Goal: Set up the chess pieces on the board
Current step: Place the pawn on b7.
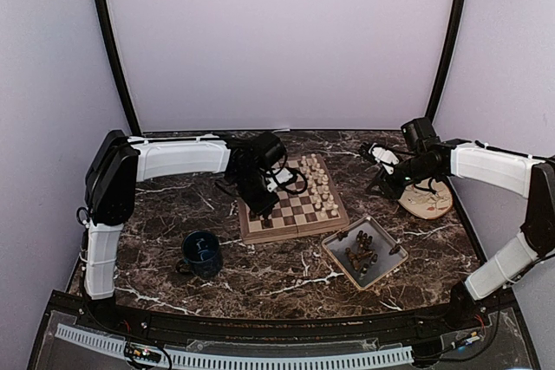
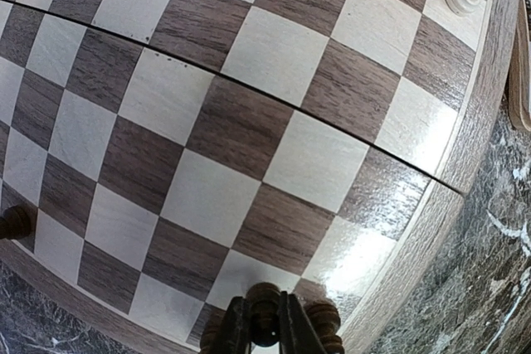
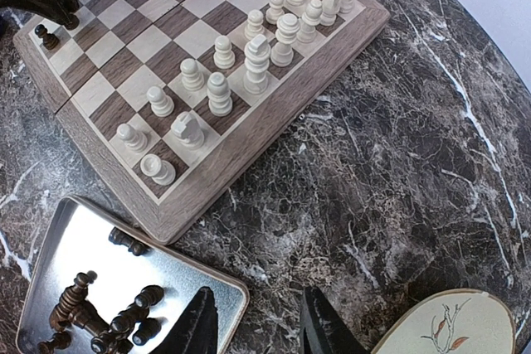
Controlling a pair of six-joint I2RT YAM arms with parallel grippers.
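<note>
A dark blue ceramic mug [image 1: 201, 254] stands toward the near left corner of the dark veined marble counter [image 1: 173, 205]. Right of it, the left gripper [image 2: 265, 333] is clenched on a dark brown turned wooden chess piece [image 2: 264, 311] over the second row from the left edge of the square checkered wooden chessboard [image 1: 299, 214], which lies mid-counter toward the far edge. Another dark brown pawn [image 3: 46, 36] stands in that row. The cream-white wooden chess pieces [image 3: 257, 57] fill the board's two right-hand rows.

The placing looks best done by lowering straight, centring the base in its square, letting go only once it stands, then lifting clear vertically. The board's middle gives open room, while the rim beside the fingers leaves little.

Toward the near edge, the grey rectangular metal tray [image 3: 66, 246] holds more dark brown pieces [image 3: 120, 321]. The right gripper [image 3: 257, 304] hangs released and empty above bare counter, between the tray and the round beige painted plate [image 3: 448, 321] by the right edge.
</note>
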